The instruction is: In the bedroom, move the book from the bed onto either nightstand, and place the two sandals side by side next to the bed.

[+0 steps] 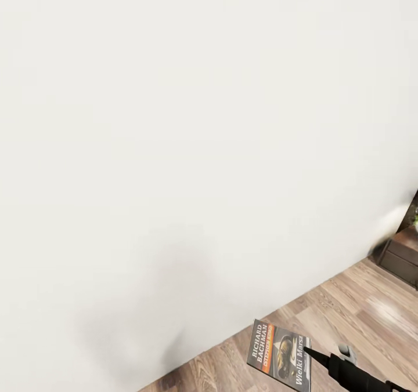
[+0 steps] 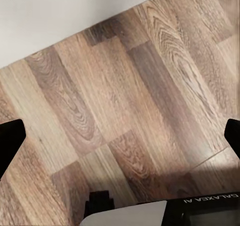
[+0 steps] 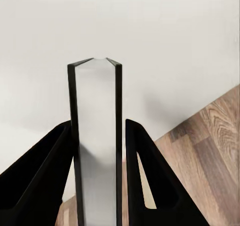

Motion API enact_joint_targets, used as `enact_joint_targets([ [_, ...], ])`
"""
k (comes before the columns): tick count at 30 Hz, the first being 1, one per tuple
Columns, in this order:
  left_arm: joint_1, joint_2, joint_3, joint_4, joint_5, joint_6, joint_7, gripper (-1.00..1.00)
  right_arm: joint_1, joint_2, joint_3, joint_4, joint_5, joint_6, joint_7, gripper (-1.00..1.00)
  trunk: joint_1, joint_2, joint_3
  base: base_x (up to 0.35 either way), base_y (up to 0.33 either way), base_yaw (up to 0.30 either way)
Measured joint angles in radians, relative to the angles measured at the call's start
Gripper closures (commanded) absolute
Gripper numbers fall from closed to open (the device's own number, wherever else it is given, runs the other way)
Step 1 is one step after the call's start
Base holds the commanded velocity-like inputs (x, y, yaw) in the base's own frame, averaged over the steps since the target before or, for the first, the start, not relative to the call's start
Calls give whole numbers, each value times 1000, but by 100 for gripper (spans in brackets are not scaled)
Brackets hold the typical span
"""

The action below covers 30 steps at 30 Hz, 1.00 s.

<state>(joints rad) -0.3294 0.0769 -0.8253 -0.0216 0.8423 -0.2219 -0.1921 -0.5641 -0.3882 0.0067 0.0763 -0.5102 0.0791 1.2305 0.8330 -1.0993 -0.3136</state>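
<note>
Right end effector (image 3: 98,186) pinching the book (image 1: 279,354), held clear of the wood-plank floor (image 1: 360,305) before a white wall (image 1: 174,148).

In the right wrist view the two black fingers (image 3: 145,186) press on either side of the book (image 3: 95,151), seen edge-on with its pale pages between dark covers. The head view shows its cover with the orange band, low and to the right. The left end effector (image 2: 120,141) is spread wide over bare planks. A dark wooden cabinet (image 1: 403,258) stands at the far right.
</note>
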Motion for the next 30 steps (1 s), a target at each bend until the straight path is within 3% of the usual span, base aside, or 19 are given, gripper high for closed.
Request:
enact_joint_targets([
  [6,0,0,0,1,0,-1,0,-100,0,0,-2,0,0,0,0,100,0,0,0,187,44,-261],
  [30,0,0,0,0,0,0,0,-100,0,0,1,0,0,0,0,100,0,0,0,10,1,-261],
])
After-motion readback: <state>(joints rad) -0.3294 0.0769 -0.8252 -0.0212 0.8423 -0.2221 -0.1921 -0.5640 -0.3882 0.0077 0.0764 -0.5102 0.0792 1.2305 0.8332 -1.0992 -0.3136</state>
